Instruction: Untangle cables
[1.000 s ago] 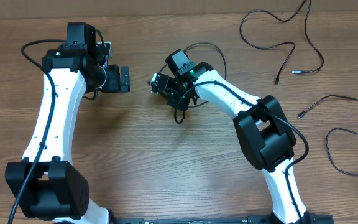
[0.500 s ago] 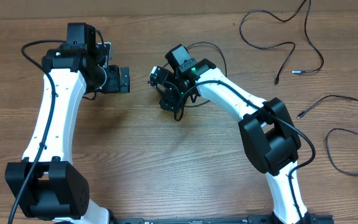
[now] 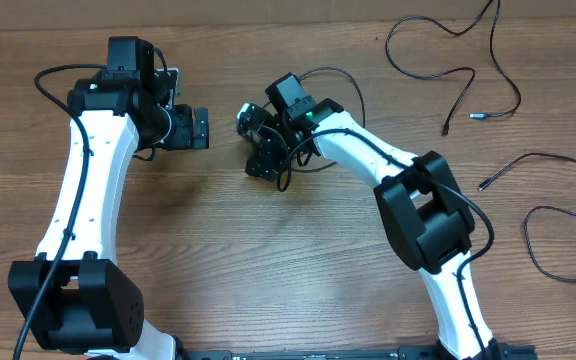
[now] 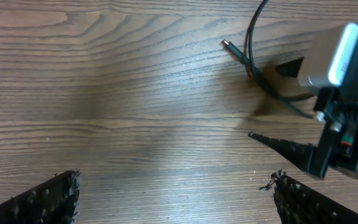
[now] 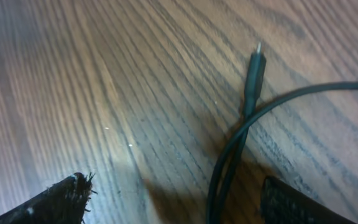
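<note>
Three thin black cables are lying on the wooden table (image 3: 268,260). The first cable (image 5: 229,155) is the one in play: it sits near the middle of the table under the right arm's wrist. In the right wrist view it runs up between the two fingertips and bends back on itself, with its small plug (image 5: 254,65) lying flat on the wood just past them. The right gripper (image 5: 173,199) has its claw spread wide. The cord is in the gap but neither finger is touching it, so nothing is pinched. From overhead that gripper is tipped down toward the table, pointing toward the left arm. The left gripper (image 4: 176,193) is also spread wide with nothing in it, hanging over bare wood just left of the action. Its camera catches the same plug end and a bit of cord further up the frame, with the right gripper's body off to the side. The second cable (image 3: 458,100) squiggles around the far right corner of the table. The third cable (image 3: 508,168) sprawls along the right edge. Both are well apart from either arm, and I can't tell where the third one ends since it runs out of frame.
</note>
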